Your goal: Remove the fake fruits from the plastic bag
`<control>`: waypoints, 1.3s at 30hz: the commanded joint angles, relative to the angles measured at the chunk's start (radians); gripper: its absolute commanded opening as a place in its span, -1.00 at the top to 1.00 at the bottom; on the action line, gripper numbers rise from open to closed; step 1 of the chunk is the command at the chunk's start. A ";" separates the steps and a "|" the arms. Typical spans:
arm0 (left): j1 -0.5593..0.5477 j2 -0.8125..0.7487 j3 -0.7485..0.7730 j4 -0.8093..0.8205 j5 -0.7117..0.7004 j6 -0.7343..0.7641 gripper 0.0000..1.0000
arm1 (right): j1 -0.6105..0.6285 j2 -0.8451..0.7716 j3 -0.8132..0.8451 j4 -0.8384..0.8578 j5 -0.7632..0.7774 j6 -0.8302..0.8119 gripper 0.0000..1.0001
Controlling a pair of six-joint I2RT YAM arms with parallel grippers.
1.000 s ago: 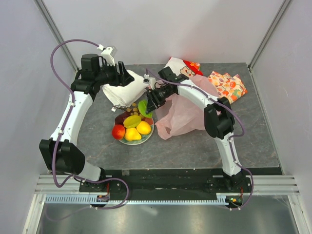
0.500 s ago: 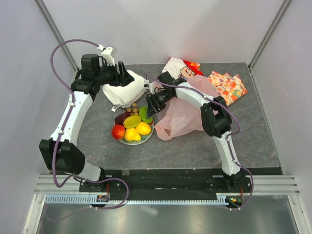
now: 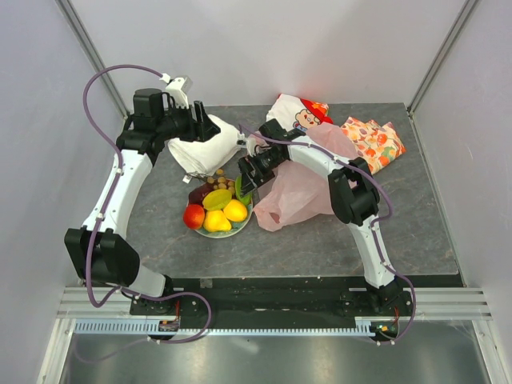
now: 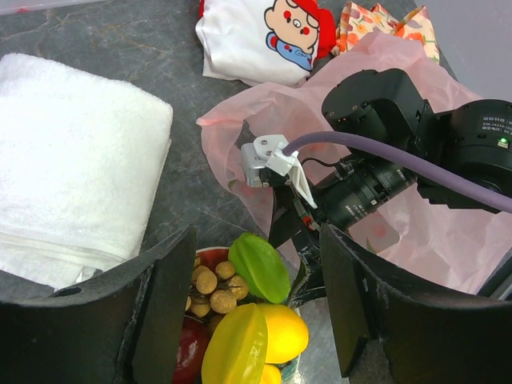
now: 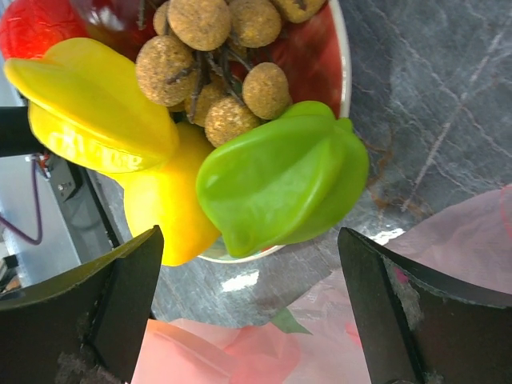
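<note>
- Your right gripper: jaws wide apart either side of the green fruit, not touching it. It lies on the plate rim.
- Left gripper: apart, empty, hovering beyond the plate.
- Other fruits: piled on the plate.
- Bag: limp, just beside the plate; can't tell if anything's inside. Probably nearly done.

A robotics lab test cell: plain pale wall panels on metal corner posts box in a dark stone-look table. An aluminium rail runs by both arm bases, and purple cables loop free. Glossy fake fruits sit as props on a plate.
</note>
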 commanded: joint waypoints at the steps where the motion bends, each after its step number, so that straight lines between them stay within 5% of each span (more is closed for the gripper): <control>1: -0.002 0.010 -0.005 0.023 0.008 0.014 -0.40 | -0.004 -0.012 0.006 -0.001 0.034 -0.027 -0.96; 17: -0.002 0.036 0.053 0.035 0.003 0.011 -0.48 | -0.130 -0.153 0.202 -0.242 -0.054 -0.159 -0.96; 27: -0.002 -0.021 0.107 0.006 -0.012 0.068 -0.73 | -0.230 -0.320 0.285 -0.171 0.175 -0.116 -0.96; 32: -0.002 -0.101 0.044 -0.014 -0.070 0.109 -0.99 | -0.251 -0.418 0.285 -0.076 0.522 0.001 -0.96; 33: -0.002 -0.116 0.017 -0.019 -0.079 0.115 -0.99 | -0.251 -0.452 0.277 -0.059 0.692 0.012 -0.96; 39: 0.040 -0.202 -0.062 -0.039 -0.142 0.108 -0.99 | -0.251 -0.586 0.136 0.017 0.997 0.032 -0.96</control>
